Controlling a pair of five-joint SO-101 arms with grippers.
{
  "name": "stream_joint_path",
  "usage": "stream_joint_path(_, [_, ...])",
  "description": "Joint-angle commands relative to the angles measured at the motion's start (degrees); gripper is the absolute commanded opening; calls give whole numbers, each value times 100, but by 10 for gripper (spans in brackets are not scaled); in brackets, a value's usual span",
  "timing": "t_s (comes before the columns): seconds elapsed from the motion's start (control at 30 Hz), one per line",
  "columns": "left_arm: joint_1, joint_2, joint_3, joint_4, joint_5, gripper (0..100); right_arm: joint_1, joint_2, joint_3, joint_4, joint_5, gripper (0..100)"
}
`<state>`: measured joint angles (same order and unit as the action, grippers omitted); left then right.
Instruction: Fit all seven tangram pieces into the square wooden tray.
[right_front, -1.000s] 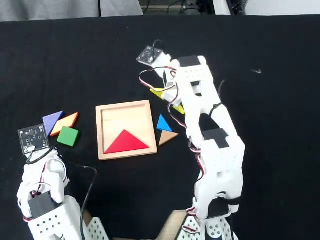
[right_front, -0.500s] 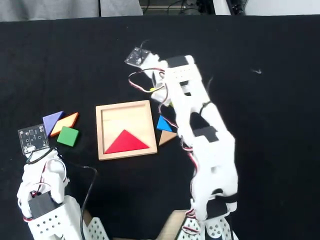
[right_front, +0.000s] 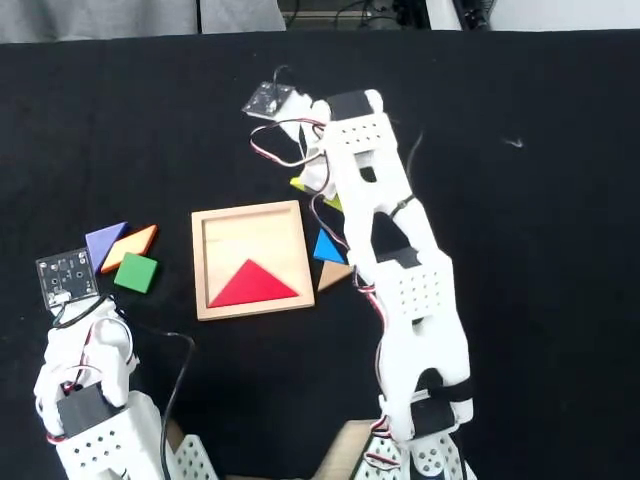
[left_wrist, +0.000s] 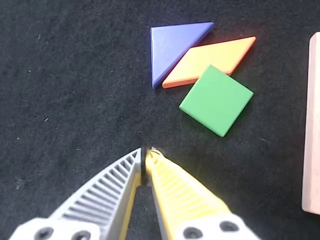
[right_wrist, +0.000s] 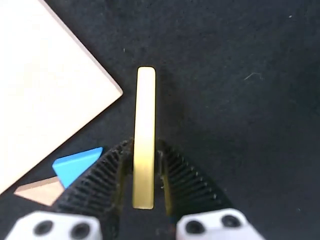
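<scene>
Right gripper (right_wrist: 145, 150): clenched on the yellow piece (right_wrist: 145, 135); the jaws stand apart only by the piece's thickness, one ribbed pad on each flat face.
Yellow piece: held on edge, so the right wrist view shows it as a narrow strip sticking out past the fingertips. In the high view it sits just above and right of the tray's upper right corner, and a yellow corner (right_front: 300, 183) peeks out from under the arm. Its outline is mostly hidden, probably a triangle.
Left gripper (left_wrist: 145, 152): pinched together with the tips meeting and nothing between them, over bare black cloth (left_wrist: 70, 90) near the green square (left_wrist: 216, 100).
Wooden tray (right_front: 197, 265): centre of the high view, flat on the cloth; its corner (right_wrist: 45, 90) lies beside the held piece in the right wrist view.
Red triangle (right_front: 252, 285): inside the tray, against its lower edge.
Blue triangle (right_front: 325, 246): on the cloth just right of the tray.
Tan triangle (right_front: 333, 273): directly below the blue one, near the tray's lower right corner.
Left group: purple triangle (right_front: 104, 241), orange parallelogram (right_front: 132, 246) and green square packed together, left of the tray and apart from it.
</scene>
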<state>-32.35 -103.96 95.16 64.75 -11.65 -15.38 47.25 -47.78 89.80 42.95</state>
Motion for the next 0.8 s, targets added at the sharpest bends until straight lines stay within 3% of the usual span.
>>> stream_joint_path(0.0, [57, -44, -145, -114, -53, 30, -79, -198, -1059, 571, -686, 11])
stream_joint_path(0.13, [48, -44, -145, -114, -53, 30, -62, -409, -2070, 1160, -2259, 11])
stream_joint_path(0.23, [31, -44, -84, -132, -53, 30, -9, -866, -1684, 1152, -3411, 11])
stream_joint_path(0.5, [13, -44, 31, -325, -53, 30, -563, -2870, 690, 1116, -4237, 11])
stream_joint_path(0.77, [13, -44, 75, -290, -18, 30, -1284, -4075, 2563, 695, -6022, 11])
